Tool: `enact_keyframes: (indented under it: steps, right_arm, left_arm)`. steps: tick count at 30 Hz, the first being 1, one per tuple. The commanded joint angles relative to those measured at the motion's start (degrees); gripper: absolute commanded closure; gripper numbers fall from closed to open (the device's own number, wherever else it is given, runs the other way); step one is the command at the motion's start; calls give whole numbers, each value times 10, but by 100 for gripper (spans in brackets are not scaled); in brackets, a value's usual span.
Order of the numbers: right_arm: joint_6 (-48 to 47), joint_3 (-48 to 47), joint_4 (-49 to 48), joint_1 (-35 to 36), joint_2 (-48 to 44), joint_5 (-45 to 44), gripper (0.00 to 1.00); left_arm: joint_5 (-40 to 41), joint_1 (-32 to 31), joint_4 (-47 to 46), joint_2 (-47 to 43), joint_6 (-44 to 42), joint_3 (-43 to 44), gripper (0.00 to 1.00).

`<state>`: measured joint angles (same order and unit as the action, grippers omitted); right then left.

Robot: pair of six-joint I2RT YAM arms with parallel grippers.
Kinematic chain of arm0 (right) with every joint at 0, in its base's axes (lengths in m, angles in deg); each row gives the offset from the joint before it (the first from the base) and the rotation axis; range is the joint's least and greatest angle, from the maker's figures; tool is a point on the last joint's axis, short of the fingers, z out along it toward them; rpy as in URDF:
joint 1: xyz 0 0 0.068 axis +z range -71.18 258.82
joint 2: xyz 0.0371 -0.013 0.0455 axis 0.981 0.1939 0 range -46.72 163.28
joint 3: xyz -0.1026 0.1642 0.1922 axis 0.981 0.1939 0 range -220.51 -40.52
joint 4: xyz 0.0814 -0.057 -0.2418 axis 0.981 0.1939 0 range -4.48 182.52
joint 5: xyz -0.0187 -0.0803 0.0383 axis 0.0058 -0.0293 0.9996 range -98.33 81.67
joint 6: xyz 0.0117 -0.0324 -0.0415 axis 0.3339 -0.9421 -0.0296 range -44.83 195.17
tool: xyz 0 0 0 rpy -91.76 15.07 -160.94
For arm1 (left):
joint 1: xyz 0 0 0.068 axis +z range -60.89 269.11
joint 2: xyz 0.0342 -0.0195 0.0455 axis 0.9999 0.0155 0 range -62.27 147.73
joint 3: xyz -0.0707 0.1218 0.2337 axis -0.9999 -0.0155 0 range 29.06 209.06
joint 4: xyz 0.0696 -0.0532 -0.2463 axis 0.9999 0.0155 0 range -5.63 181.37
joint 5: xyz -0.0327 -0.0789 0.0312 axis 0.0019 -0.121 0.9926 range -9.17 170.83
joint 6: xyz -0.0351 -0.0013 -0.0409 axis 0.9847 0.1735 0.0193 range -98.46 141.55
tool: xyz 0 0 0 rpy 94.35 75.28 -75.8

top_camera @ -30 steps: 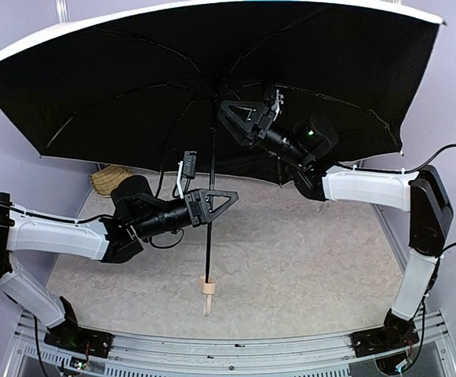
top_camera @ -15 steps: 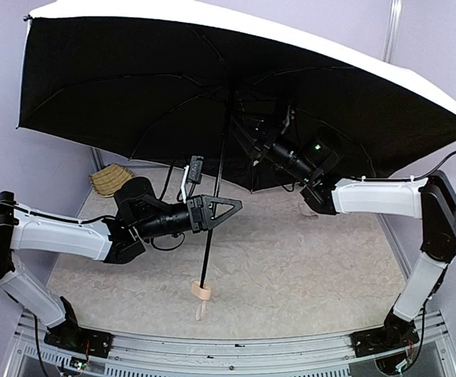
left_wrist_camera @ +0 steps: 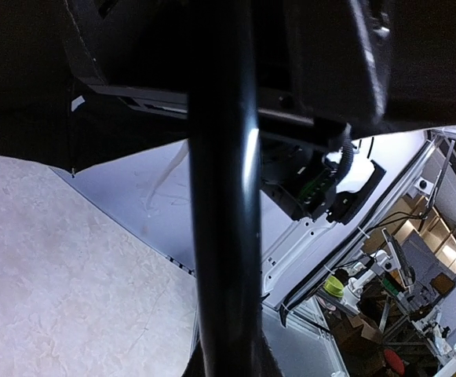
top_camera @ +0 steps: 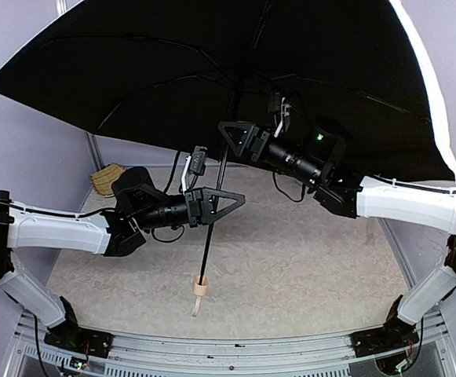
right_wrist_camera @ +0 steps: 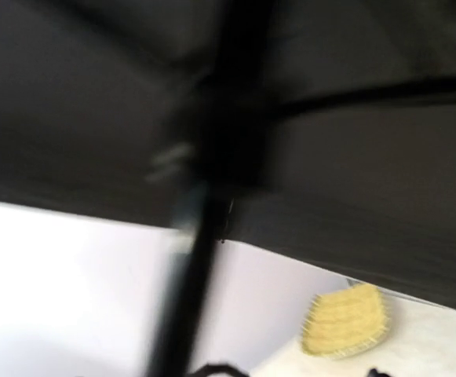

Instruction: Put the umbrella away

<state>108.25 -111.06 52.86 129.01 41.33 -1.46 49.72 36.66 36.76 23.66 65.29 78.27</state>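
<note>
At 12 o'clock over the table (top_camera: pixel 306 267), the umbrella (top_camera: pixel 173 71) hangs open, L gripper (top_camera: pixel 218 206) pinched on its shaft (top_camera: pixel 207 251) to steady it, R gripper (top_camera: pixel 228 133) w/ jaws spread at shaft's 1 o'clock side, prob. to slide canopy shut.

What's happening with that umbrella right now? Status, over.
Left gripper shut on umbrella, at shaft. Right gripper open, higher beside shaft. Canopy open, tilted; handle down. Straw basket far left, apart.
</note>
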Motion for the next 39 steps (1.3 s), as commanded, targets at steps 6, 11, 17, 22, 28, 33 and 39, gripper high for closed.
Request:
enact_keyframes:
  steps: [6,11,17,22,28,33,39]
  right_arm:
    - [-119,-30,63,30,2,-70,59]
    - [-101,-13,43,31,-15,-95,86]
    - [-87,-17,18,31,-30,-92,100]
    - [-73,-39,18,31,-27,-61,100]
    - [-50,-38,8,31,-26,-55,100]
    - [-43,-46,8,31,-17,-43,100]
    - [-44,-42,6,26,-24,-50,100]
  left_arm:
    - [37,-22,29,5,-82,45,100]
    - [66,-26,52,7,-103,34,100]
    - [85,-29,63,14,-130,-9,86]
    - [93,-34,27,23,-159,-60,62]
    - [119,-43,11,41,-175,-75,42]
    - [129,-50,2,59,-180,-62,53]
    - [97,-56,-30,77,-157,-56,94]
